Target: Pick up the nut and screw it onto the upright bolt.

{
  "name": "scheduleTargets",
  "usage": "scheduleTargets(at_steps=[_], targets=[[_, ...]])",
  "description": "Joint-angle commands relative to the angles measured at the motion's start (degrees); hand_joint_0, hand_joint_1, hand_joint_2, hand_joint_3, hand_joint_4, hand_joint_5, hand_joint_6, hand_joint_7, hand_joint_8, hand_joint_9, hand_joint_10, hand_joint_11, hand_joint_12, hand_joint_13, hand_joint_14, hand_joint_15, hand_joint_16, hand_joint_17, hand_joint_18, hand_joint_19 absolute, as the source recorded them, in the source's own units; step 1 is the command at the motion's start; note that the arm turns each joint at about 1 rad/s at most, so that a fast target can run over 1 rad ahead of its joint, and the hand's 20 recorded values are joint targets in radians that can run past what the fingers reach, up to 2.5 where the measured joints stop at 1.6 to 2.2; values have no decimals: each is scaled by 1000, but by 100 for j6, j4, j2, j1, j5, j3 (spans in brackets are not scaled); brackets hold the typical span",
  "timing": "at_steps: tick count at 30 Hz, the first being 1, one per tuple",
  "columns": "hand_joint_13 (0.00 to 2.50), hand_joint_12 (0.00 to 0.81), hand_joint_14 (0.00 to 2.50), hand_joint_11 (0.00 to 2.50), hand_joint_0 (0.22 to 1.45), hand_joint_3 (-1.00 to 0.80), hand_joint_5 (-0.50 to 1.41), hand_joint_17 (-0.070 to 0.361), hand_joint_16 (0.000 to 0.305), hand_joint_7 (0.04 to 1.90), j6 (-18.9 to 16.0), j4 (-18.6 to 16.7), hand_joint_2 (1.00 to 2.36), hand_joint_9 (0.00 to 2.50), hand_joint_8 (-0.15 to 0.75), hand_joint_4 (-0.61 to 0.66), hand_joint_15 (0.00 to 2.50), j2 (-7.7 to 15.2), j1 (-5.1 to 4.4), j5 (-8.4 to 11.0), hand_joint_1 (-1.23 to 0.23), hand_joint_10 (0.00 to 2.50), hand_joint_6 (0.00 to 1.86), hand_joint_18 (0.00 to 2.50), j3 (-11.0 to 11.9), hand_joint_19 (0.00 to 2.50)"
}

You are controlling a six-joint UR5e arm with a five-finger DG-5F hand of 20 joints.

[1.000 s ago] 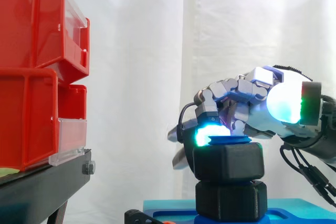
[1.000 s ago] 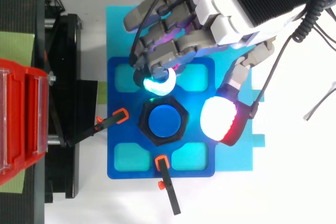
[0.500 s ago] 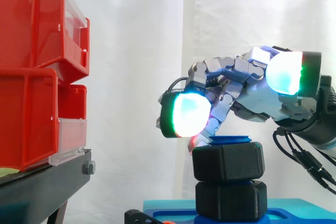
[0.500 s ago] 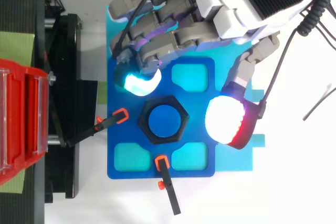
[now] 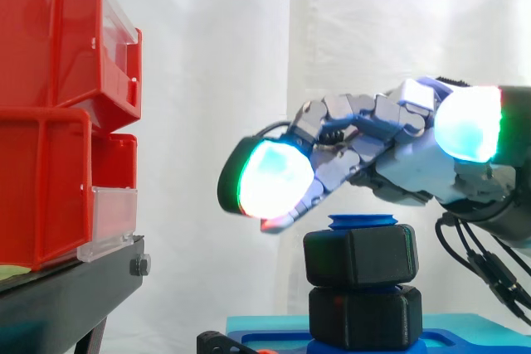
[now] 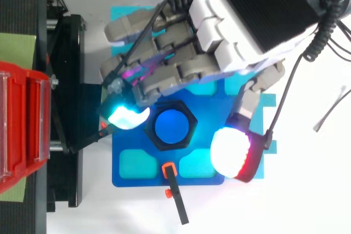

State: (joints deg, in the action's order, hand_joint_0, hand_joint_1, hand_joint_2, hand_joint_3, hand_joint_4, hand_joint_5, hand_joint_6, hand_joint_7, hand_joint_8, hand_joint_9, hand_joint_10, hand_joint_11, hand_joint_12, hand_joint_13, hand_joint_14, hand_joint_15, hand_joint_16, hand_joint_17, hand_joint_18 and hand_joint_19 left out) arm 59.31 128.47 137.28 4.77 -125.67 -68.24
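The nut [image 5: 358,256] is a black, matt block with faceted sides and rounded corners. It sits on the upright bolt [image 6: 171,127], whose smooth blue top stands just above it. A second black block [image 5: 365,317] of the same shape sits directly under the nut. Both stand on a dark blue plate [image 6: 126,176] with pale cyan pockets around the bolt.

The hand [image 5: 390,167] hovers over the bolt with its fingers loosely stretched and grips nothing. One cyan-green fingertip [image 5: 270,178] hangs out beyond the nut on the bin side and higher than the bolt's top. The thumb pad [image 6: 233,152] glows white and red on the bolt's opposite side. There is clear air between the fingers and the bolt's top.

Two black clamps with orange tips, one [image 6: 170,169] close to the nut, point at the bolt. The black stand [image 5: 75,296] and red bins [image 5: 50,105] are well apart from the bolt.

Half a second ago the fingers were more curled. A second ago the glowing tip lay at the bolt's top. The nut has kept its place.
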Motion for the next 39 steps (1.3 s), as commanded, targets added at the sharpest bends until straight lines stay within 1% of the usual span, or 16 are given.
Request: scheduleTargets(at_steps=[1,2,8,12,14,20,22,23,24,25,31,35,38,39], targets=[[471,351,0,0,431,-500,-170,96,43,713,10,56,1000,704,270,214,0,1,-47,51,-117,0,502,155,-119,0],[471,350,0,0,431,-500,-170,94,42,714,2,3,1000,703,271,215,0,1,-64,122,-117,0,502,147,-172,0],[468,346,0,0,433,-500,-171,85,38,726,-7,-41,1000,697,278,220,0,1,-64,122,-130,0,502,126,-172,0],[469,343,0,0,436,-500,-171,83,37,738,2,-6,1000,697,279,225,0,1,-64,122,-144,0,502,126,-172,0],[471,341,0,0,438,-500,-171,82,36,741,2,-41,1000,698,282,229,0,1,-47,122,-147,0,502,127,-172,0],[508,324,0,0,443,-500,-151,75,33,879,19,-32,1000,736,298,275,0,1,-47,122,-152,0,503,188,-172,0],[562,304,0,0,449,-500,-140,68,30,922,37,-15,1000,787,312,296,0,10,-38,122,-162,0,504,270,-172,0],[572,299,0,0,450,-500,-138,66,29,927,37,-15,1000,796,311,298,0,1,-38,122,-168,0,504,277,-172,0],[593,277,0,0,452,-500,-135,60,27,928,37,-15,1000,828,316,307,0,1,-38,122,-179,0,504,297,-172,0],[599,268,0,0,454,-500,-133,58,26,926,37,-15,1000,835,313,309,0,1,-20,122,-184,0,504,303,-172,0],[624,247,0,0,464,-500,-125,50,22,962,46,-41,1000,884,305,319,0,1,6,104,-215,0,504,327,-172,0],[648,240,0,0,468,-500,-111,47,21,1071,54,-41,1000,921,307,318,0,1,24,104,-227,0,504,359,-172,0],[665,236,0,0,471,-500,-99,46,21,1156,54,-32,1000,934,300,297,0,1,32,104,-230,0,504,377,-172,0],[671,233,0,0,474,-500,-89,46,21,1212,54,-32,1000,951,302,277,0,1,41,104,-231,0,504,384,-172,0]])
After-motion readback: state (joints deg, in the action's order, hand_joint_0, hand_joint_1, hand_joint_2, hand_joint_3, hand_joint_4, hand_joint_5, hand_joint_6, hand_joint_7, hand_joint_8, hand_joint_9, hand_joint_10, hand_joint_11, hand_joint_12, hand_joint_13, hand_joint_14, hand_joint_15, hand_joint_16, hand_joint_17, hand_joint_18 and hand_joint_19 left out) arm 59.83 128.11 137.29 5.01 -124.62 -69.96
